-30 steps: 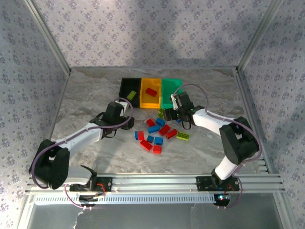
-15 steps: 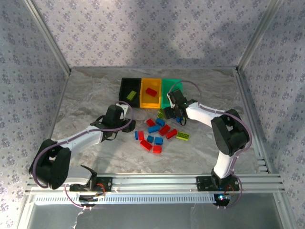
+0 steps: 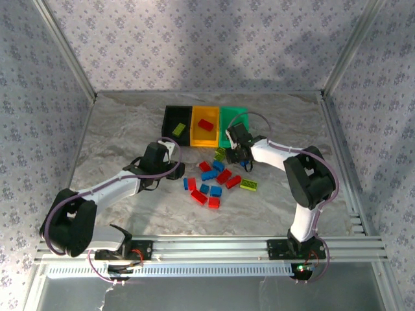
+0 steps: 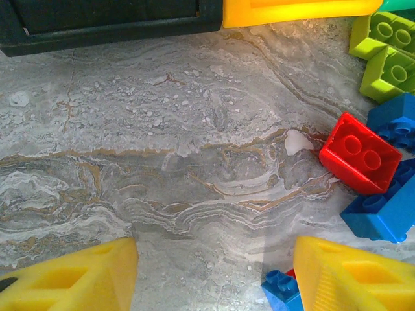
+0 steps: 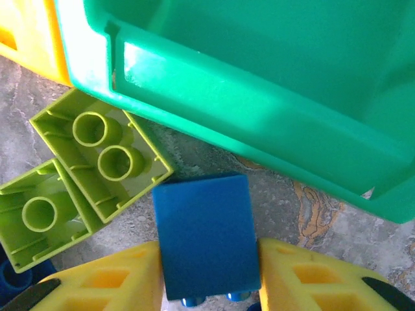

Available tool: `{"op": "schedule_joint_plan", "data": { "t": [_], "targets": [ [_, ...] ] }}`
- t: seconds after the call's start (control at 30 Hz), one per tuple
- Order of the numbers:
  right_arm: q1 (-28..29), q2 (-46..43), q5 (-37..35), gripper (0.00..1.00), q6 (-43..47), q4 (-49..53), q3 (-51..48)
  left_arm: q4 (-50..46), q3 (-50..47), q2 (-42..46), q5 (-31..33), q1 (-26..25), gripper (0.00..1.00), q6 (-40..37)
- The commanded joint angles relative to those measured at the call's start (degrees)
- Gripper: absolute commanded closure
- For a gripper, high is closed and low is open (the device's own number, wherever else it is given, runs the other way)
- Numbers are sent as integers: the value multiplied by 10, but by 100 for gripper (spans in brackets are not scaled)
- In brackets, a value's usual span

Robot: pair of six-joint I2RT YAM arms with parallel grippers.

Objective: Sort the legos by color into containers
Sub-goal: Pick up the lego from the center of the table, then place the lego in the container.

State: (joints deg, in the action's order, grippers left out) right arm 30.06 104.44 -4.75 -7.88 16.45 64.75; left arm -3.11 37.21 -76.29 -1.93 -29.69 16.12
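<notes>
A: Small blue plastic studded brick (image 5: 204,233) is between the yellow right fingers (image 5: 110,282). Its smooth face is to the wrist camera, with studs just peeking at the lower edge. It sits just outside the near wall of the teal-green open plastic bin (image 5: 246,110), not over the opening.

B: Off the counter?

A: Can't tell. Two lime green bricks (image 5: 97,149) lie touching each other just beside it, at the corner where the teal bin meets the yellow-orange bin (image 5: 26,39).

B: Bin contents, from overhead?

A: Black bin (image 3: 166,126) holds one lime brick (image 3: 179,129). The yellow-orange holds one red brick (image 3: 206,124). No brick in what I can see of the teal. So blue goes to teal, I judge.

B: Step in hand?

A: Closing the grip on the blue, early in the sort. A loose pile of red and blue bricks (image 3: 213,180) lies on the marbled counter (image 3: 130,129) between the arms, with a stray lime piece (image 3: 248,184) at its right edge.

B: Left arm?

A: Left fingers (image 4: 71,278) are apart with nothing between them and bare counter below. A red two-stud block (image 4: 360,153) and some blues lie to their right.

B: Next move?

A: Probably raise the brick clear of the near wall, go forward over the opening, then release. The lime pair is close, so a low pass could nudge them or catch the rim.
</notes>
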Motion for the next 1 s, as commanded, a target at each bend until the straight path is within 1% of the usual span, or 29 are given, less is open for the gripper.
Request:
{"op": "schedule_joint_plan", "data": {
  "t": [0.0, 0.23, 0.33, 0.43, 0.6, 0.63, 0.7, 0.8, 0.87, 0.97],
  "targets": [
    [7, -38, 3, 61, -1, 23, -4, 10, 15, -3, -1, -4, 36, 1],
    [3, -97, 1, 61, -1, 58, 30, 11, 15, -6, -1, -3, 36, 1],
    [-5, -95, 4, 61, -4, 65, 77, 11, 16, -8, -1, -3, 36, 1],
    [-22, -61, 4, 61, -11, 79, 126, 11, 16, -9, -1, -3, 36, 1],
    [-46, 48, -3, 60, -29, 134, 249, 8, 18, -16, 6, -3, 36, 0],
    [-47, 61, -5, 57, -34, 138, 261, 7, 19, -16, 7, -3, 36, -2],
    [-46, 79, -2, 47, -37, 145, 279, 5, 19, -13, 12, -3, 36, -3],
    [-38, 68, -31, 37, -42, 136, 268, 6, 17, -10, 14, -3, 36, -3],
    [-33, 51, -32, 36, -31, 126, 252, 6, 18, -12, 12, -3, 36, -3],
    [-22, 22, -50, 36, -19, 126, 234, 6, 20, -15, 8, -3, 36, -1]
  ]
}}
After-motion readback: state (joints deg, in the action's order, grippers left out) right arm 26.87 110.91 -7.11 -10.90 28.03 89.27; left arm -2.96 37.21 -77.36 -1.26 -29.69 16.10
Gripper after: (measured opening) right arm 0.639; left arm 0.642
